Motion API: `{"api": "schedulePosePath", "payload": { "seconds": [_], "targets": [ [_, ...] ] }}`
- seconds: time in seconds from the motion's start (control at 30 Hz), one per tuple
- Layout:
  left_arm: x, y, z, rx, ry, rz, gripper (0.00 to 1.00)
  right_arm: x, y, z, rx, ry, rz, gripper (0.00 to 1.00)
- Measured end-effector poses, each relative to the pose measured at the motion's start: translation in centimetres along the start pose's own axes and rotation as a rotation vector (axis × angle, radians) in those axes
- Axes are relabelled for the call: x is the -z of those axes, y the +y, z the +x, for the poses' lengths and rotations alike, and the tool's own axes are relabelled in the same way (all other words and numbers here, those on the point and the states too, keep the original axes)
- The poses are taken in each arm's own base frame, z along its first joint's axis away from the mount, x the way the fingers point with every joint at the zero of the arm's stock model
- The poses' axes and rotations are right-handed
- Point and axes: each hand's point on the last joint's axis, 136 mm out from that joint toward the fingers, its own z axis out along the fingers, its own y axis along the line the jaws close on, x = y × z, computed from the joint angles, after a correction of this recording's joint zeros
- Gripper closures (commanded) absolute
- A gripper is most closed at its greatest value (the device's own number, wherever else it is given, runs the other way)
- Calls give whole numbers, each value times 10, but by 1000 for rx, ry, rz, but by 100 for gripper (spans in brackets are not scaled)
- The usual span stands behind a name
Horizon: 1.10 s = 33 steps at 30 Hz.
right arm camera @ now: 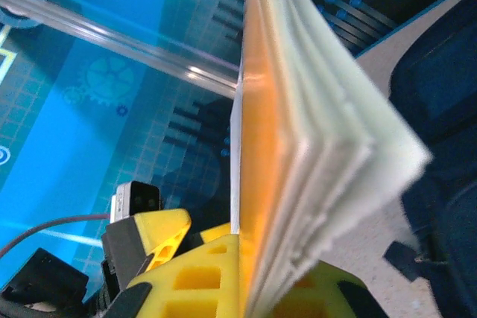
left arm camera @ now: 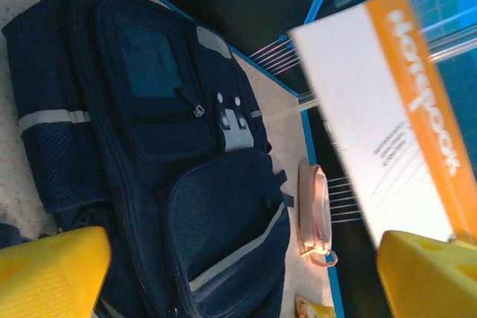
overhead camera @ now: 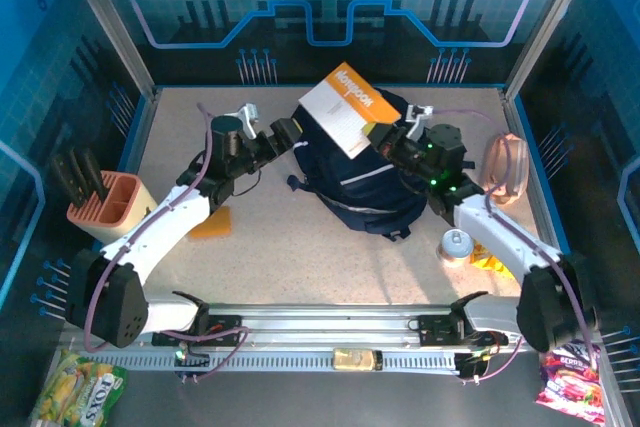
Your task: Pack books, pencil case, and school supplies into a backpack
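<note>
Jaws of the right gripper point(overhead camera: 375, 137) are clamping shut on one short end of the notebook point(overhead camera: 343, 107), and the right wrist view is showing the yellow fingers point(right arm camera: 194, 277) pinching its orange cover and white page block near a corner. That notebook is hanging in the air over the 12 o'clock end of the backpack point(overhead camera: 370, 192), apparently clear of the fabric. Its long axis is running roughly from 11 to 5 o'clock, with the held end at 5. The backpack is lying on the tabletop point(overhead camera: 300, 257) directly below and toward 6 o'clock from the jaws, its own length running close to the same line. Because the right arm is already carrying the book, it is probably the one placed to lower it in. Whether the main compartment is gaping open I cannot tell, since the front pockets facing the left wrist camera are looking zipped. At 10 o'clock of the backpack, the left gripper point(overhead camera: 285, 132) is hovering with its jaws spread wide and holding nothing. Farther out, the pencil case point(overhead camera: 505, 169) is sitting at 3 o'clock near the tabletop edge, and a flat orange pad point(overhead camera: 212, 222) is lying at 8 o'clock under the left arm.
</note>
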Motion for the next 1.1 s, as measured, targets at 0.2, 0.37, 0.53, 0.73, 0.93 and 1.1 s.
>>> {"api": "schedulePosePath", "payload": {
  "seconds": [0.2, 0.37, 0.53, 0.73, 0.93, 1.1],
  "targets": [
    [-23, -30, 28, -219, 100, 12, 1, 50, -17, -32, 100, -110, 161, 99],
    [-52, -46, 74, -418, 239, 15, 1, 89, -41, -48, 138, -174, 324, 99],
    [-78, -59, 126, -657, 376, 11, 2, 123, -68, -57, 131, -210, 468, 99],
    [-105, -63, 171, -872, 506, -5, 12, 150, -90, -63, 95, -239, 568, 99],
    [-137, -47, 194, -1013, 617, -94, 24, 161, -100, -65, 60, -245, 604, 99],
    [-150, -32, 210, -1104, 686, -163, 29, 163, -100, -65, 56, -245, 603, 98]
  ]
}}
